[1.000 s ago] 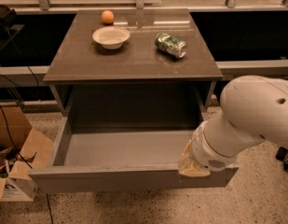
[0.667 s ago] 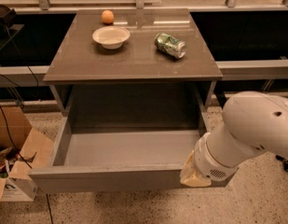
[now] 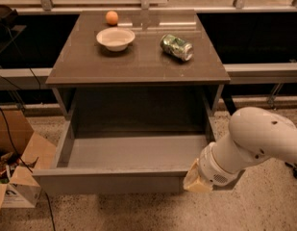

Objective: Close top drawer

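Top drawer point(image 3: 109, 182) pulled open; hand point(image 3: 198, 179) at its near right corner.
On surface point(image 3: 138, 64): white bowl point(image 3: 116, 37), orange point(image 3: 112, 17) behind it, green can point(image 3: 177, 47) lying right.

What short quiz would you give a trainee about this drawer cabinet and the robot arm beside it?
1. True or false: the top drawer stands pulled out, and nothing shows inside it.
2. Fill in: the green can lies on its ___ on the cabinet top, right of the white bowl.
3. Where is the claw?
A. at the right end of the drawer's front
B. over the bowl
C. deep inside the drawer

Key: 1 true; 2 side; 3 A.
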`<state>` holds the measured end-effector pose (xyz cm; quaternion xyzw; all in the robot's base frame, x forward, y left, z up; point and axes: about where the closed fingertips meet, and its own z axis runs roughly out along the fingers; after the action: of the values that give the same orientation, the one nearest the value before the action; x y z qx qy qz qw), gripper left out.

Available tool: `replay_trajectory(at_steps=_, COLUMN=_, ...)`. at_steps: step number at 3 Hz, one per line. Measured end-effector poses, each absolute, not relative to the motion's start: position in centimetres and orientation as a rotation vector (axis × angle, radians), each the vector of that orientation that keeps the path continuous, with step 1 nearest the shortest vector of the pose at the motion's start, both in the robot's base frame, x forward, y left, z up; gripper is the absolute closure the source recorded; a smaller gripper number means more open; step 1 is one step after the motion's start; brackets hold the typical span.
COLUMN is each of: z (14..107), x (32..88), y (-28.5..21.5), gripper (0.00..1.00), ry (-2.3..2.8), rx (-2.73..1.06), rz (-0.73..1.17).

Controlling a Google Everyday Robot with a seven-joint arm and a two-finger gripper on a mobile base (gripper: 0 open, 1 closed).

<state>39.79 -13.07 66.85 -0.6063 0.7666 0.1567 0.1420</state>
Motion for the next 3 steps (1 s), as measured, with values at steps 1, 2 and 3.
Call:
replay_trajectory(at_steps=1, z=65.4, x=43.3, y=-13.3, gripper=1.00, ry=2.176, rx=-1.708, rz=0.463)
replay_trajectory(at_steps=2, z=65.4, x=43.3, y=-13.3, gripper=1.00, ry=2.176, rx=-1.708, rz=0.463)
replay_trajectory(at_steps=3, z=64.7, x=46.1, y=-12.7, gripper=1.00, ry=2.142, rx=-1.694, rz=0.402)
